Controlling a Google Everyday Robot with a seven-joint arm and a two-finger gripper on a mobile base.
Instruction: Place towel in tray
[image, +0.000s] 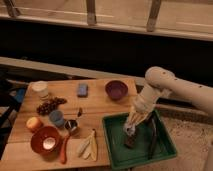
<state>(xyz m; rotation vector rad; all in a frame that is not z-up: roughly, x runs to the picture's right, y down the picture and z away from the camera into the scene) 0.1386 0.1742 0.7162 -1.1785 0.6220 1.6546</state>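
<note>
My gripper (132, 128) hangs from the white arm that reaches in from the right. It is over the left half of the green tray (108, 146). It is starting to open on a pale tan towel (136, 117), which hangs in folds with its lower end just above the tray floor. Dark utensils (151, 141) lie in the tray beside and under the towel.
On the wooden table to the left are a purple bowl (116, 89), a blue sponge (82, 89), a white cup (39, 89), grapes (50, 106), a blue cup (56, 118), a metal cup (71, 126), an orange (34, 123), a red bowl (45, 140), a carrot (64, 150) and a banana (87, 147).
</note>
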